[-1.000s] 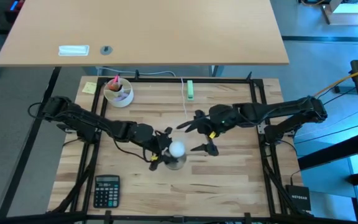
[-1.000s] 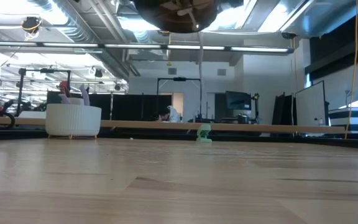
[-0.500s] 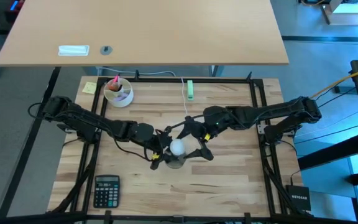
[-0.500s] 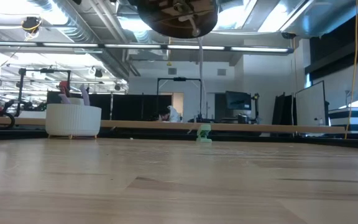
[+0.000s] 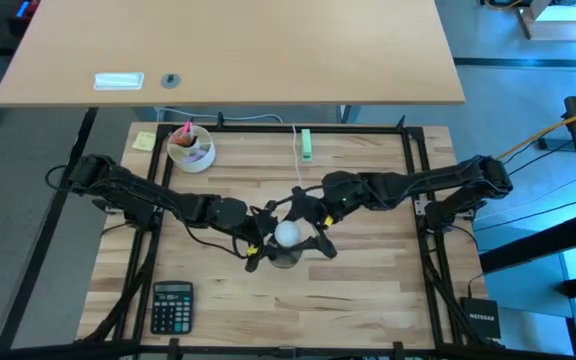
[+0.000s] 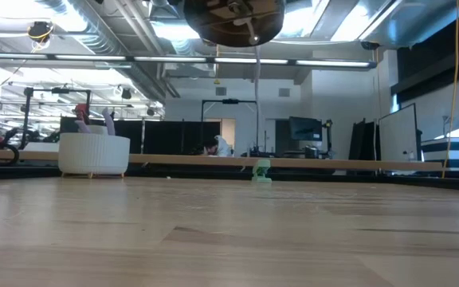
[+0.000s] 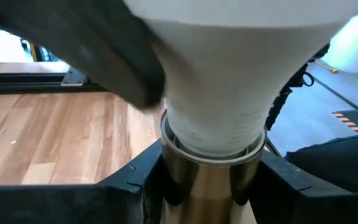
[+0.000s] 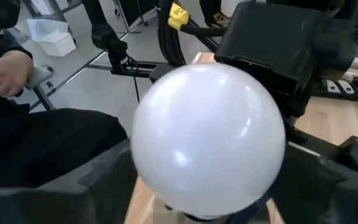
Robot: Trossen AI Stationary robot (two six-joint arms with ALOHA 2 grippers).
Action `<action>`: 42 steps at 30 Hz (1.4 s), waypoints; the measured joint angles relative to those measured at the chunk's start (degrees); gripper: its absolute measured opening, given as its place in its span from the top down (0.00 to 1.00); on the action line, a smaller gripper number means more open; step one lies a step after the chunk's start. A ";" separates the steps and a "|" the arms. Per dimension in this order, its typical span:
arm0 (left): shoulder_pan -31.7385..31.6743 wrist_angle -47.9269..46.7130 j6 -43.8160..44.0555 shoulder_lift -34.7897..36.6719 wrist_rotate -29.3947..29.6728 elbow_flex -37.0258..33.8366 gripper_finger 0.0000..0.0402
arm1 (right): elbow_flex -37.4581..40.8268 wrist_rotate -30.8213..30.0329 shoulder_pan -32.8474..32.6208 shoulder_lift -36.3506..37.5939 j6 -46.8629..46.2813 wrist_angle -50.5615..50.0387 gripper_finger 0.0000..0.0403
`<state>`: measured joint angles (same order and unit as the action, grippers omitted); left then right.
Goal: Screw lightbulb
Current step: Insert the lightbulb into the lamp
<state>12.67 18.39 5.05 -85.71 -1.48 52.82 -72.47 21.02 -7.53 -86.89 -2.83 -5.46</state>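
"Looking at the lightbulb (image 5: 286,235), where would you say it sits?"

"Over the middle of the tabletop (image 5: 368,285), between the two arms. Its head is round, white and frosted, with a soft shine on top. Below that it narrows like a funnel to a white neck, and the neck goes into the socket (image 7: 210,186)."

"And the socket?"

"It's a smooth, brass-coloured metal collar. The left claw (image 5: 265,246) is clamped on it, one dark finger on each side. The level view shows a dark round underside up off the wood, with a thin white cord (image 6: 256,80) hanging from it."

"How do the arms lie?"

"The left arm reaches in low from the left edge, stretched long. The right arm comes from the right side, bent at the elbow, with its wrist turned toward the bulb."

"Is the right claw (image 5: 308,228) gripping?"

"It's just closing on the bulb, as far as I can see. Its fingers are spread on either side of the frosted head, and from above they look to be touching it."

"Anything else out there?"

"Pale butcher-block planks, a ribbed white cup (image 5: 189,148) at the far left, a dark calculator (image 5: 172,306) near the front and a small green piece (image 5: 306,145) at the back."
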 joint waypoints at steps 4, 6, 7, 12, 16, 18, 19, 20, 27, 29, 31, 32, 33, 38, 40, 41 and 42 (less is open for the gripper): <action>-0.02 0.17 -0.20 0.00 0.00 0.00 0.59 | 0.00 0.02 0.00 -0.26 0.09 0.36 0.38; 0.02 0.18 -0.07 0.00 0.02 0.00 0.59 | 0.00 0.07 0.00 -0.26 0.07 0.64 0.38; 0.02 0.28 0.10 0.00 0.16 0.00 0.59 | 0.00 -0.11 0.00 -0.26 0.08 0.56 0.38; 0.47 -0.37 0.56 0.00 7.42 -0.02 0.59 | 0.00 -5.47 0.00 -0.24 -1.37 -0.83 0.38; 1.29 -0.34 0.71 -0.02 15.29 -0.13 0.59 | -0.02 -10.79 0.00 -0.09 -1.96 -2.11 0.38; 1.70 -0.01 0.88 -0.02 19.39 -0.11 0.59 | -0.08 -13.58 0.00 -0.04 -2.83 -2.06 0.38; 1.86 0.04 1.00 -0.02 21.42 -0.11 0.59 | -0.08 -14.86 0.00 -0.04 -3.19 -2.01 0.38; 2.00 0.04 1.17 -0.04 23.21 -0.13 0.59 | -0.08 -16.28 0.00 -0.04 -3.57 -2.05 0.38; 1.97 -0.08 4.47 -0.13 31.70 -0.11 0.59 | -0.19 -24.74 -0.01 -0.04 -5.80 -3.53 0.38; 1.97 -0.37 5.24 -0.13 32.81 -0.11 0.59 | -0.19 -26.27 -0.01 -0.04 -6.37 -3.94 0.38; 1.90 -0.52 5.90 -0.13 32.92 -0.11 0.59 | -0.19 -27.52 -0.02 -0.04 -7.29 -4.22 0.38; 1.88 -0.54 6.11 -0.13 32.92 -0.11 0.59 | -0.19 -27.54 0.00 -0.04 -7.52 -4.26 0.38; 1.88 -0.52 6.09 -0.13 32.97 -0.11 0.59 | -0.19 -27.33 0.00 -0.04 -7.52 -4.24 0.38; 1.88 -1.50 5.66 -0.13 33.00 -0.11 0.59 | -0.15 -25.01 0.04 -0.06 -7.27 -4.83 0.32; 1.91 -0.88 5.18 -0.02 33.08 0.20 0.59 | 0.24 -23.10 0.04 -0.06 -7.23 -6.80 0.26; 1.86 -1.63 5.09 0.22 33.09 0.26 0.59 | 0.33 -22.47 0.04 -0.17 -7.36 -6.59 0.23; 1.86 -1.49 4.85 0.24 33.26 0.18 0.59 | 0.29 -21.67 0.04 -0.16 -7.25 -6.51 0.21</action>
<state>14.52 16.91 9.90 -85.48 31.78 53.00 -72.18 -0.66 -7.49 -87.05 -10.08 -11.97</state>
